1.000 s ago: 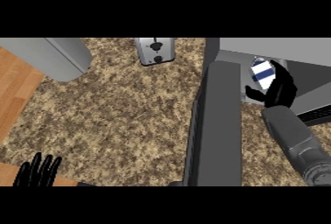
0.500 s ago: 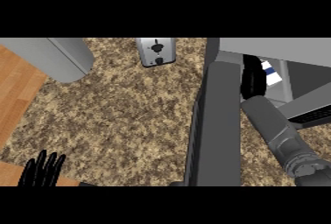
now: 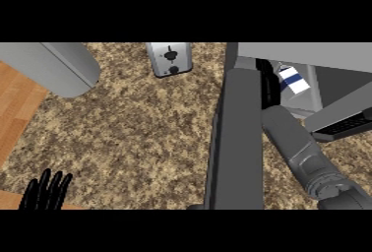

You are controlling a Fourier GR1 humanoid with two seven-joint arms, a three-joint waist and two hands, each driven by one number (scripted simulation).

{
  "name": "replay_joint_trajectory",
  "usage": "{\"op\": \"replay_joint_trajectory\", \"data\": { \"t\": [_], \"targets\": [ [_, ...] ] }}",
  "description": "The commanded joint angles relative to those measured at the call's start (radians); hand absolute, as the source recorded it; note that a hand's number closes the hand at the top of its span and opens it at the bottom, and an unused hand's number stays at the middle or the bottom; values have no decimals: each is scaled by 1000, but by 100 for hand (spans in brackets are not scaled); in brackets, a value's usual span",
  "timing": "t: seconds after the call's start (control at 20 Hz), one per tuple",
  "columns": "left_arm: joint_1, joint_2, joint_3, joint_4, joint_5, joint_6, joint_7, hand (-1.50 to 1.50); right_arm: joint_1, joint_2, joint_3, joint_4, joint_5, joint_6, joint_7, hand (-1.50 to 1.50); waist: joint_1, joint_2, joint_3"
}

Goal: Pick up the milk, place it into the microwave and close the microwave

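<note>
Milk carton: white with a dark blue band, boxy, tilted, long axis running from upper left to lower right, gabled top toward the upper left. Sits inside the microwave, near its left side, just right of the open door. Door seen edge-on: a long, dark grey, smooth slab running down the view. Right hand: black, only a sliver visible between door and carton; fingers mostly hidden, cannot tell whether closed on the carton. Grey right forearm, smooth and cylindrical, rising from the lower right. Left hand resting at lower left, fingers straight and apart. Counter: speckled brown granite. Silver toaster at the top; wooden floor at left.
</note>
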Motion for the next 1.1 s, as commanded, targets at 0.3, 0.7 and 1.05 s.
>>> {"op": "replay_joint_trajectory", "data": {
  "t": [0.3, 0.7, 1.05],
  "targets": [
    [71, 6, -9, -21, -12, -29, -32, -150, 94, 23, -132, -67, -138, 252, -157, -150, -40, -20, 0],
    [93, -5, 11, -49, 14, -9, -8, -150, 215, 62, -180, -68, -186, 408, -334, -150, -91, -39, -4],
    [141, -42, -36, -77, -34, 5, -9, -150, 304, 62, -199, -77, -200, 483, -440, -150, -118, -52, -6]
  ]
}}
